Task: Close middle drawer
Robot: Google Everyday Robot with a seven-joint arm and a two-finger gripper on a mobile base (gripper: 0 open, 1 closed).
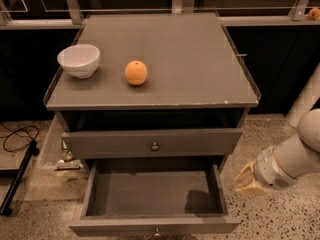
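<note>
We see one gripper, low in the frame at about 4 o'clock, at the end of a pale arm that enters from the right edge. It sits just beside the right side wall of the middle drawer. It does not touch that wall, but we cannot tell whether it is spread or pressed together. We see nothing held in it.

The middle drawer is at 6 o'clock, pulled far out of the cabinet, its grey floor showing. Its low front panel runs along the bottom edge, with a small round knob half cut off there.

We count two drawers. The second, the upper drawer, lies just above the first and is nearly in, with its own knob, so there are two knobs.

On the cabinet top stand one white bowl at 10 o'clock and, near it to the right, one orange, the two apart. A second small orange ball rests on the ledge at 2 o'clock.
</note>
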